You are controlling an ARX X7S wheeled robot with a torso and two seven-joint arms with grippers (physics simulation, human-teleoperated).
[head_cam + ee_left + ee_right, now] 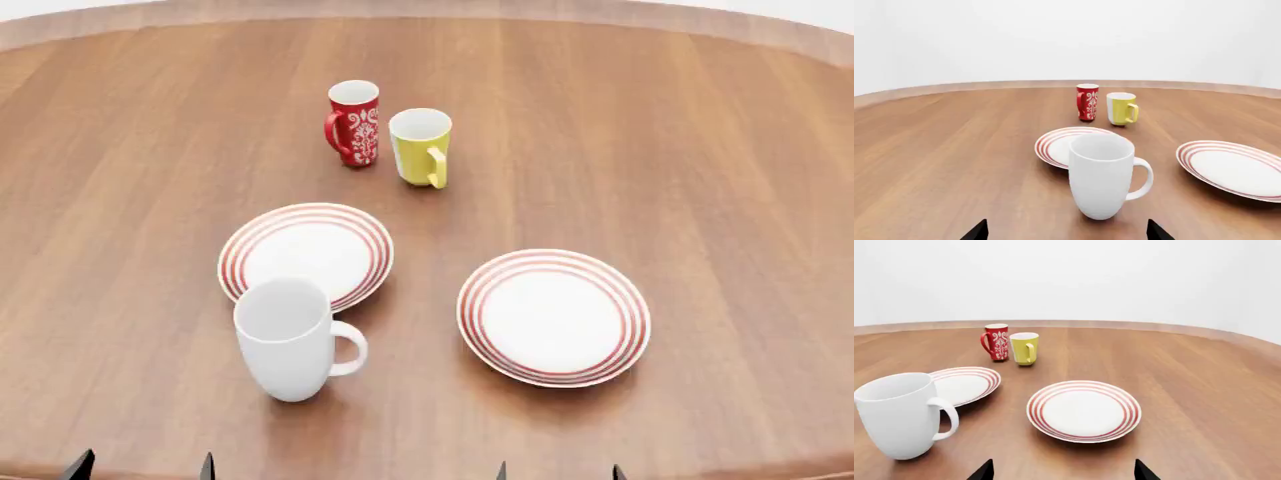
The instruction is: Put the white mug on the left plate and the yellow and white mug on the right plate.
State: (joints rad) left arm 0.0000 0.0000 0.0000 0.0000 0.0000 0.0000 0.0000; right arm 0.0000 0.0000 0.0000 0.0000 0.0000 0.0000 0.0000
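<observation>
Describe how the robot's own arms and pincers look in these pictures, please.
Very little of them shows. Only the fingertips appear: small, black, pointed wedges at the bottom edge of each view. The left pincer and the right pincer each show two such tips. No arms, cables or markings are in view.

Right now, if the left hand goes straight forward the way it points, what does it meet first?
Most likely the white mug: in the left wrist view it stands upright directly ahead, centred between the two fingertips of the open left hand. The left plate lies just behind it.
</observation>
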